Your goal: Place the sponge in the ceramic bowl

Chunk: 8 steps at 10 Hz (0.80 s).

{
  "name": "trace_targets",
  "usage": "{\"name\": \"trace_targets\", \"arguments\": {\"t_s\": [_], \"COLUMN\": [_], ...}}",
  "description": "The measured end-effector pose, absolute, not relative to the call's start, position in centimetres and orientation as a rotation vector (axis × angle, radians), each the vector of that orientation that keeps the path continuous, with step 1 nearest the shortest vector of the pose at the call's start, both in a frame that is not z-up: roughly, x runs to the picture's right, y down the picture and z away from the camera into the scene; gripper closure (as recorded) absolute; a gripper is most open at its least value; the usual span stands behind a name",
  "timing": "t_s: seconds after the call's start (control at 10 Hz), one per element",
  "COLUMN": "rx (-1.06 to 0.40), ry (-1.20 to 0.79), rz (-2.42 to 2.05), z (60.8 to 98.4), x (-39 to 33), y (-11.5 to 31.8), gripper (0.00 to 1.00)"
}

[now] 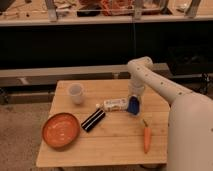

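The blue sponge (132, 106) hangs tilted at the tip of my gripper (134, 101), which is shut on it just above the wooden table (115, 147), right of centre. My white arm reaches in from the right and bends down over it. The orange-red ceramic bowl (61, 129) sits at the table's front left corner, holding nothing, well to the left of the gripper.
A white tube (114, 104) lies just left of the sponge, with a black ribbed bar (93, 120) lying diagonally between it and the bowl. A white cup (76, 93) stands at the back left. A carrot (146, 136) lies front right. A dark shelf runs behind the table.
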<state>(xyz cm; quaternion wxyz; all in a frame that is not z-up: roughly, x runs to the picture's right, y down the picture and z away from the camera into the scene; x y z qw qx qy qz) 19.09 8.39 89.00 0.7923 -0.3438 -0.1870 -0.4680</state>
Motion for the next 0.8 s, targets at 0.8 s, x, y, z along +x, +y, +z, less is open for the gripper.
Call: {"name": "trace_targets", "arguments": {"t_s": [0.8], "rx": [-0.724], "ry": [-0.411], "rz": [-1.171], "z": [86.4], "x": [13.6], "y": [7.7], "gripper": [1.00]}}
